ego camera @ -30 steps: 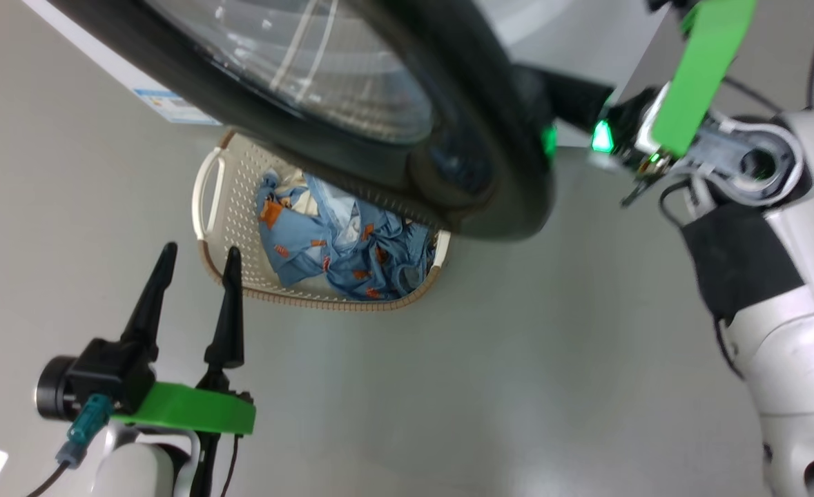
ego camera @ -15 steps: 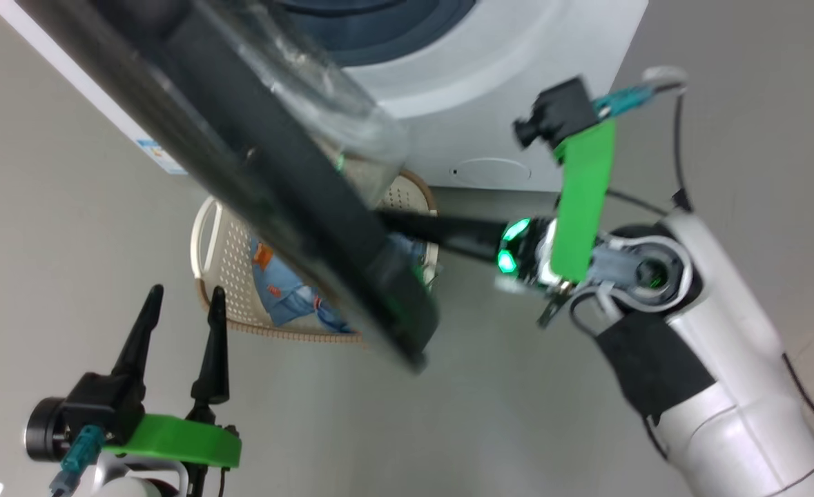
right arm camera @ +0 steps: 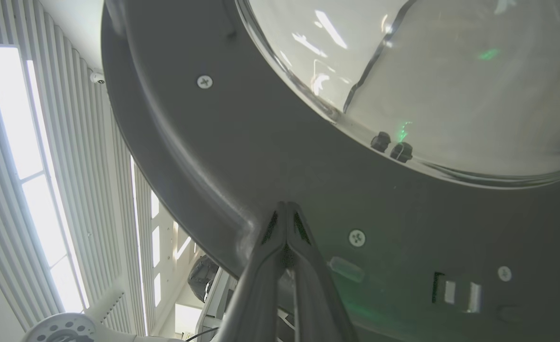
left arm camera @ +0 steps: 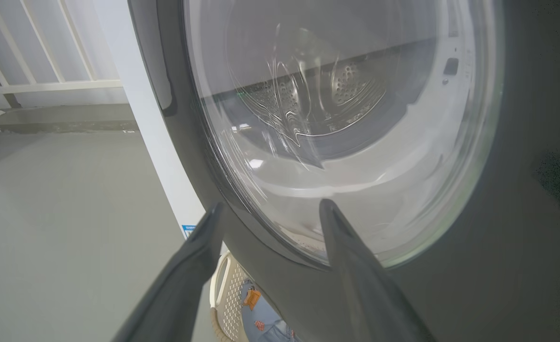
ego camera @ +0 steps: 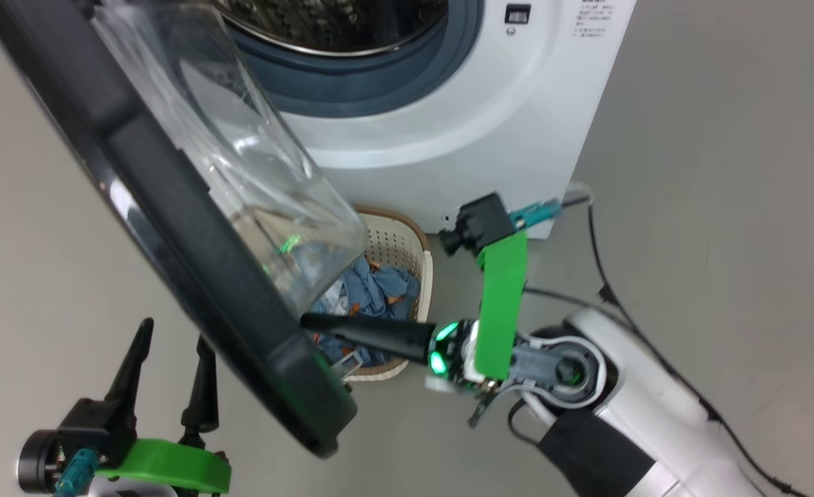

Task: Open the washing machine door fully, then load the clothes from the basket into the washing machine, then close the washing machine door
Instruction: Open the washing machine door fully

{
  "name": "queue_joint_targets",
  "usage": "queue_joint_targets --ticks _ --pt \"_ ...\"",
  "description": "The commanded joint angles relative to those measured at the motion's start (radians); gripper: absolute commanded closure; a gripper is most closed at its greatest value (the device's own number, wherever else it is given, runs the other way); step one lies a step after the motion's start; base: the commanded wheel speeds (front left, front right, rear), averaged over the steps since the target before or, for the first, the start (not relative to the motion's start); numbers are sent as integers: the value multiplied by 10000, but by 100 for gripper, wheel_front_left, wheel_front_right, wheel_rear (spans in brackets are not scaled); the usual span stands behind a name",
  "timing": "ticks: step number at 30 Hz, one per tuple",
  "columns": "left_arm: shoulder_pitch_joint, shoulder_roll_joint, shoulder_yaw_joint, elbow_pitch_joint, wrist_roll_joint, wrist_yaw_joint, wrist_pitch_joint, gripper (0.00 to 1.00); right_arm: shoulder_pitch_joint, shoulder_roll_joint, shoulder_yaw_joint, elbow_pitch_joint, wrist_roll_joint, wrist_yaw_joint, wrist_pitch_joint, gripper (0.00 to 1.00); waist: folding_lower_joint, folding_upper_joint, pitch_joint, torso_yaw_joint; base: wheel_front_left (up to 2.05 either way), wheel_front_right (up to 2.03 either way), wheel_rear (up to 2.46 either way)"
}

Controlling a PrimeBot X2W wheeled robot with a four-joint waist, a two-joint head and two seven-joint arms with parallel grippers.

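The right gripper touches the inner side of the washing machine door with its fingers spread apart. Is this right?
No. The right gripper touches the inner side of the washing machine door with its fingers closed together; the right wrist view shows it.

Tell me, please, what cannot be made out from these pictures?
- Head view: the washing machine door hides most of the basket, so the amount of clothes is unknowable.
- Head view: the drum is cut off by the top edge, so its contents are unclear.
- Right wrist view: the right end effector is shut at the door's inner face, but actual contact is uncertain.
- Head view: the printed labels are too small to read.
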Motion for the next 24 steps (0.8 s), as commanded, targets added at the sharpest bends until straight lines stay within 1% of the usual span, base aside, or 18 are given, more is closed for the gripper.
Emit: queue_joint_targets --ticks 1,8,11,15,16,18,19,21,22,23,24 --pt "21 196 328 -180 17 24 -63 0 238 363 457 -339 256 17 -342 100 0 0 -277 35 0 0 0" --pt "145 196 298 -156 -132 100 -63 0 319 364 1184 -254 648 17 -1391 100 0 0 -506 48 0 0 0" --pt "191 196 358 -153 -160 139 -63 0 383 364 1264 -230 694 17 -1618 100 0 0 -623 -16 0 0 0" --pt "304 196 504 -129 -259 154 -63 0 535 364 1079 -159 674 17 -1872 100 0 0 -845 -156 0 0 0" --pt "329 196 539 -113 -268 150 -63 0 578 364 1016 -168 639 17 -1956 98 0 0 -890 -181 0 0 0" --pt "367 196 606 -93 -288 154 -63 0 683 365 900 -212 542 17 -2116 62 0 0 -1003 -247 0 0 0" --pt "389 196 621 -87 -290 159 -63 0 750 365 853 -228 491 17 -2156 58 0 0 -1065 -270 0 0 0" --pt "412 196 634 -91 -295 160 -63 0 810 365 809 -241 391 17 -2187 57 0 0 -1109 -291 0 0 0" --pt "433 196 653 -98 -301 163 -63 0 866 365 754 -253 256 17 -2233 53 0 0 -1163 -316 0 0 0" --pt "454 196 671 -105 -304 166 -63 0 930 365 680 -272 140 17 -2282 41 0 0 -1219 -333 0 0 0" --pt "483 196 693 -115 -312 176 -63 0 986 365 587 -306 -16 17 -2349 22 0 0 -1281 -348 0 0 0"
